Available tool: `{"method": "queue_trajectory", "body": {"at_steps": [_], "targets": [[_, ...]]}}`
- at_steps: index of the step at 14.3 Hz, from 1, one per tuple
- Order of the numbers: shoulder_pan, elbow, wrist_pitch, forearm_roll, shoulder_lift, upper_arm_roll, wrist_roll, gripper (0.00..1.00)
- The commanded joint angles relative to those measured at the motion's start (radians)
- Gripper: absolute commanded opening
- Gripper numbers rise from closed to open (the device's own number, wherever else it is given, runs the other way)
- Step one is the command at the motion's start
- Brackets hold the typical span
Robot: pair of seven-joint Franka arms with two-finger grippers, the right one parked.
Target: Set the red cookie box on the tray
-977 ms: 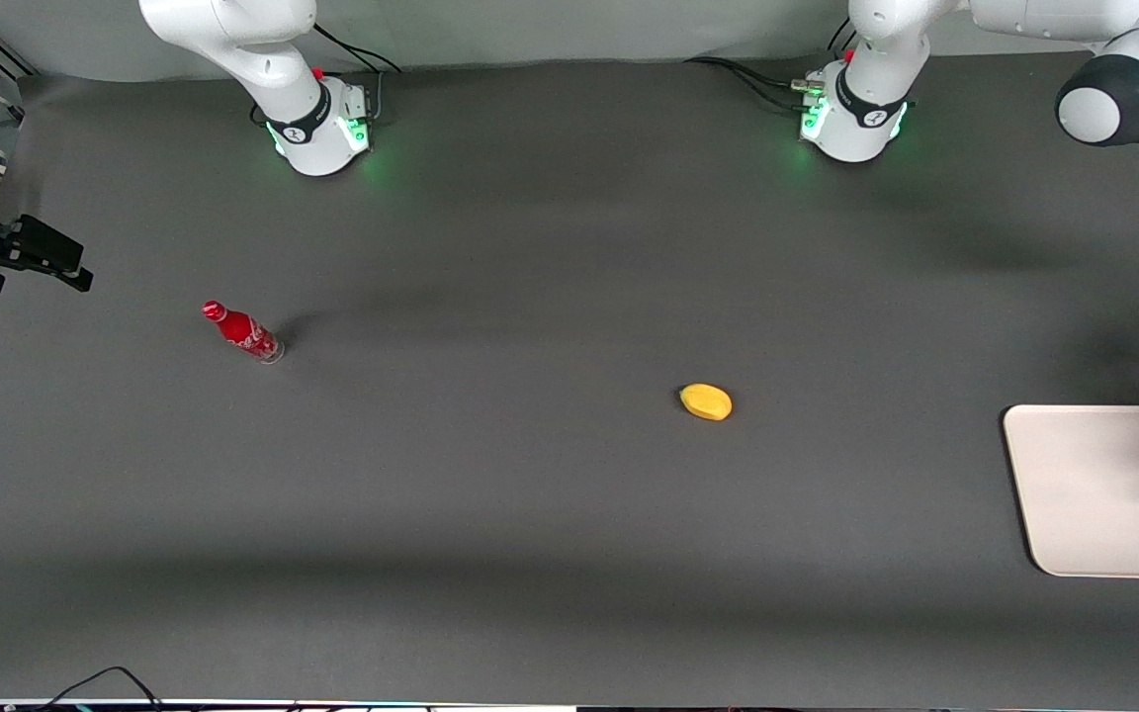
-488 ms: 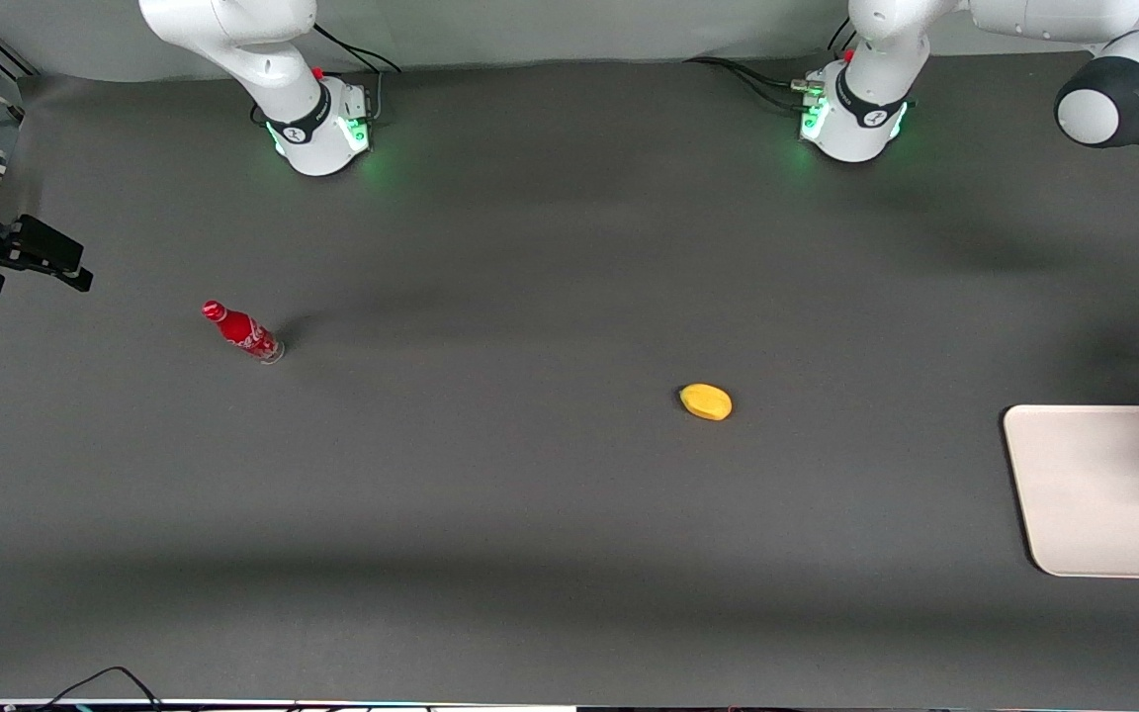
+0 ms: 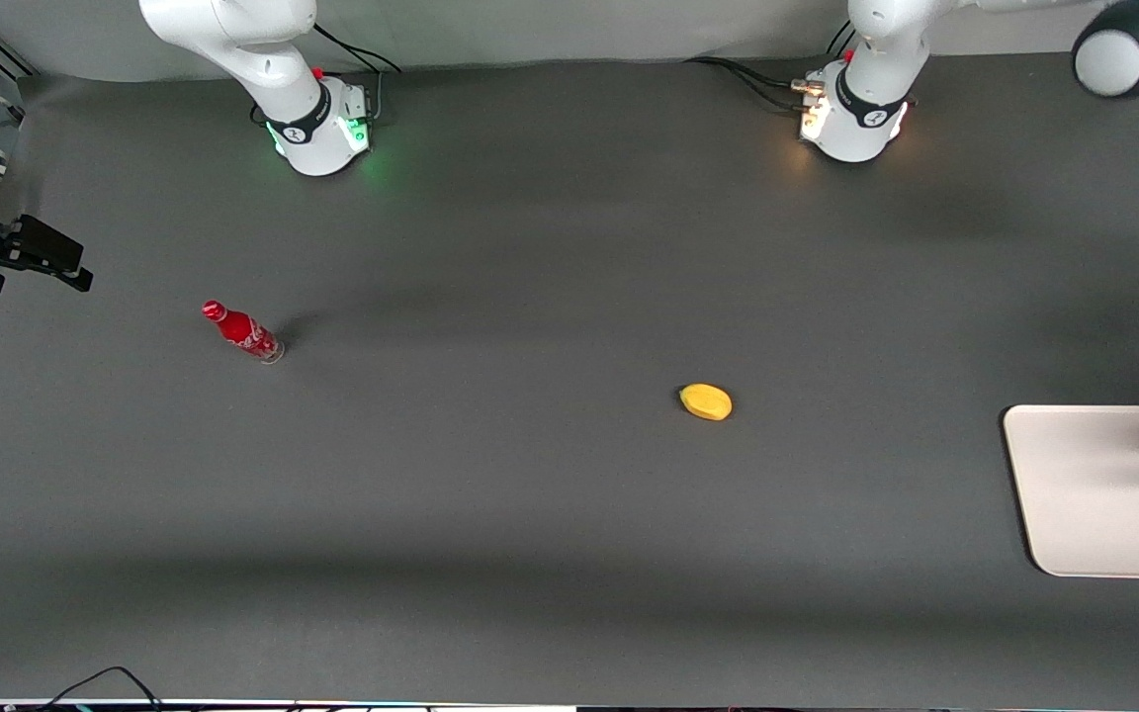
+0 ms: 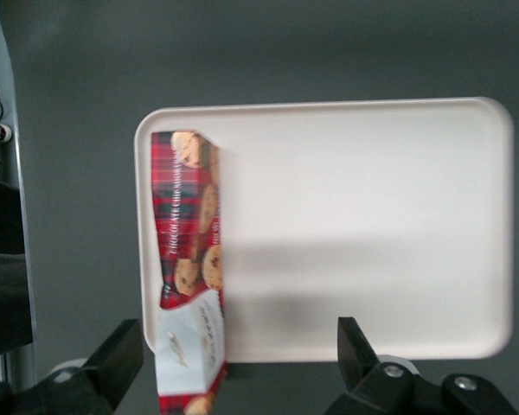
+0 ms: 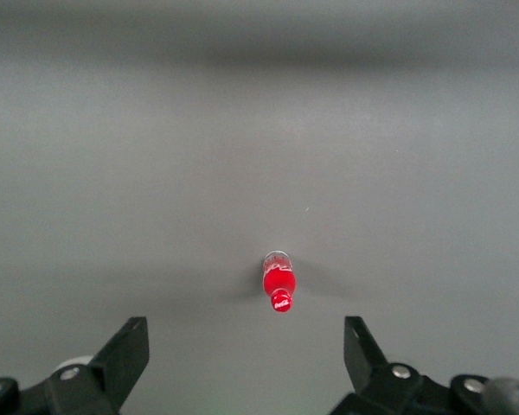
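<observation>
Gripper (image 4: pixel 233 359) spread apart, holding nothing, hovering well above the tray (image 4: pixel 372 225). Under it the red cookie box (image 4: pixel 189 259) lies flat along one tray edge, its white-label end sticking out over the rim toward the counter (image 4: pixel 329 52). Placing looks basically done, only pulling away left. Most of the tray surface beside the box is bare; box sits tight to the rim
</observation>
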State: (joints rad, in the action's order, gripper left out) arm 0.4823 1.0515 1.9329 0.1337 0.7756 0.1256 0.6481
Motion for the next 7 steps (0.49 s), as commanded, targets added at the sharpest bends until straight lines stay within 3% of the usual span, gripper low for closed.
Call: {"method": "queue_trajectory", "body": {"at_steps": [1,7], "targets": [[-0.126,0.23,-0.103,-0.011,-0.283,0.006,-0.096,1.0],[-0.247,0.33,-0.301,-0.095,-0.511,-0.167,-0.491,1.0]]}}
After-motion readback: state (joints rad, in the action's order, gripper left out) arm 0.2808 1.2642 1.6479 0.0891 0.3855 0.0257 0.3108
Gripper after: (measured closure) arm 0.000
